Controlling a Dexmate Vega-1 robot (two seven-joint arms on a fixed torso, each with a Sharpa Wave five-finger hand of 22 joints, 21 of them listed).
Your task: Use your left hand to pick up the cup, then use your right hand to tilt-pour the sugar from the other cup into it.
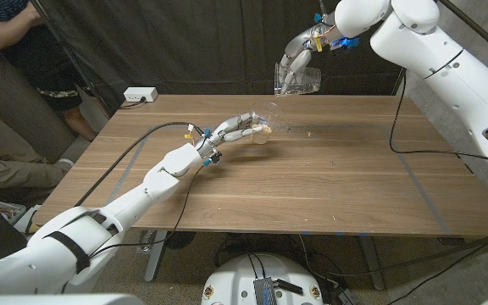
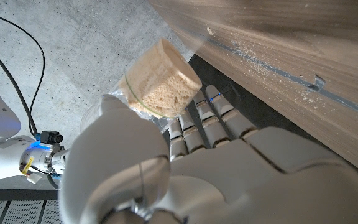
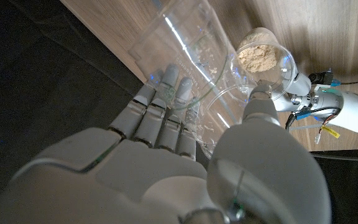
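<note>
- The wooden table (image 1: 329, 186) spreads under both my arms; a few pale grains lie scattered on it just beyond my left hand.
- My right hand (image 1: 299, 58) is raised high above the table's far edge, well apart from my left, and grips the empty clear cup (image 1: 298, 81), fingers on one side and thumb on the other. In the right wrist view that cup (image 3: 185, 62) is tipped, its mouth turned toward the cup below.
- My left hand (image 1: 231, 130) reaches out low over the middle of the table and grasps the clear cup with sugar (image 1: 262, 127). In the left wrist view the cup (image 2: 160, 84) sits between my thumb and fingers, tan sugar (image 2: 166, 96) packed in its bottom.
- A white power strip (image 1: 140, 96) lies at the table's far corner, beyond my left hand.
</note>
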